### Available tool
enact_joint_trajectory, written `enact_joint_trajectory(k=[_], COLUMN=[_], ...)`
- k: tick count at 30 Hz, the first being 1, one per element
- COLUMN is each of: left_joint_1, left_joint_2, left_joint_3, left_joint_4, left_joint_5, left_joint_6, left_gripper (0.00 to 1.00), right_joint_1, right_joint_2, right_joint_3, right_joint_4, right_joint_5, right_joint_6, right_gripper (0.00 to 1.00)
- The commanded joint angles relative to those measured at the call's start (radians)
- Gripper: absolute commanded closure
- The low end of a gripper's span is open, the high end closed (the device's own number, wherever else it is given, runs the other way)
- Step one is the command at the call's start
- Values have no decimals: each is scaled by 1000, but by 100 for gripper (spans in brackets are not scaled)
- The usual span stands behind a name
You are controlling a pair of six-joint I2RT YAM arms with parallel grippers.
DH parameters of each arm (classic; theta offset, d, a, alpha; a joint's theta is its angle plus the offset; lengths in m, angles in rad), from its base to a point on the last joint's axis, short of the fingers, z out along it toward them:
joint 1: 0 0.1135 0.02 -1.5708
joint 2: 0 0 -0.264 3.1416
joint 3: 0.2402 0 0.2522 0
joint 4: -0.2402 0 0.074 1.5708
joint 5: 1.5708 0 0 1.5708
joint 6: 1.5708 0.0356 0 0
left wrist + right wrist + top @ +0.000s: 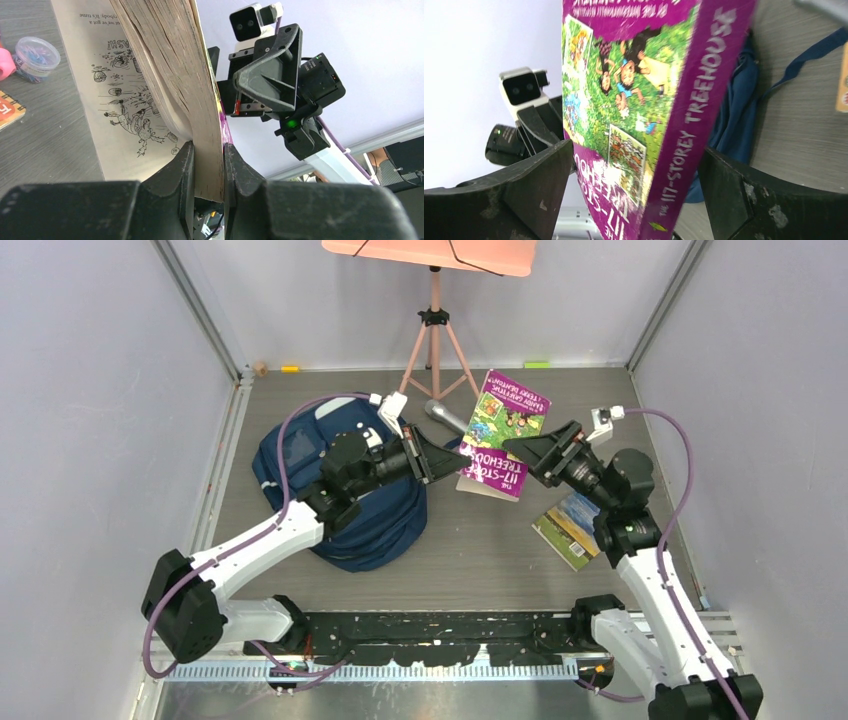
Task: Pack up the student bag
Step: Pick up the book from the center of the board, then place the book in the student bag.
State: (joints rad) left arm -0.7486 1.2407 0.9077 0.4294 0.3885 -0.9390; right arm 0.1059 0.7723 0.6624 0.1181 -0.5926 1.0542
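Gripping one purple book (503,435), left hand (455,454); right hand (512,446) released; one student bag (300,455); one other book (568,525).

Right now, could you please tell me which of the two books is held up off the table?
The purple Treehouse book, clamped in the left gripper; the other book, with a green-and-yellow cover, lies flat on the table.

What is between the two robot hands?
The purple book. The left gripper pinches its pages, and the right gripper has its jaws open either side of it. The top view shows this best.
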Motion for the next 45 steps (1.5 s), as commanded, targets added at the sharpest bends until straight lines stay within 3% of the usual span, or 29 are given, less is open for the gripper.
enact_joint_trajectory(k=[1, 4, 7, 15, 17, 20, 22, 26, 29, 34, 45], left_joint_1=[-1, -1, -1, -1, -1, -1, 0, 0, 0, 0, -8], left_joint_2=[-58, -56, -62, -99, -99, -94, -93, -109, -95, 53, 143], left_joint_3=[55, 65, 53, 28, 39, 57, 65, 77, 85, 200, 189], left_joint_4=[110, 73, 66, -42, -88, -165, -229, -427, -598, -986, -1128], left_joint_5=[39, 46, 41, -10, -14, -14, -15, -52, -114, -188, -432], left_joint_6=[10, 33, 37, 93, 114, 142, 176, 315, 464, 664, 741], left_gripper=[100, 100, 100, 100, 99, 84, 64, 29, 14, 17, 30], right_joint_1=[112, 188, 211, 218, 218, 218, 218, 218, 218, 219, 218], right_joint_2=[27, 67, 91, 48, 30, 12, 4, -2, -2, -6, -21], right_joint_3=[40, 68, 97, 80, 74, 77, 98, 155, 181, 177, 126], right_joint_4=[104, 120, 123, 33, 12, -41, -127, -338, -448, -538, -549], right_joint_5=[53, 79, 101, 175, 188, 224, 272, 401, 524, 589, 590], right_joint_6=[-19, -43, -61, -118, -130, -158, -197, -306, -375, -414, -435], right_gripper=[3, 5, 16, 51, 65, 93, 99, 99, 99, 99, 99])
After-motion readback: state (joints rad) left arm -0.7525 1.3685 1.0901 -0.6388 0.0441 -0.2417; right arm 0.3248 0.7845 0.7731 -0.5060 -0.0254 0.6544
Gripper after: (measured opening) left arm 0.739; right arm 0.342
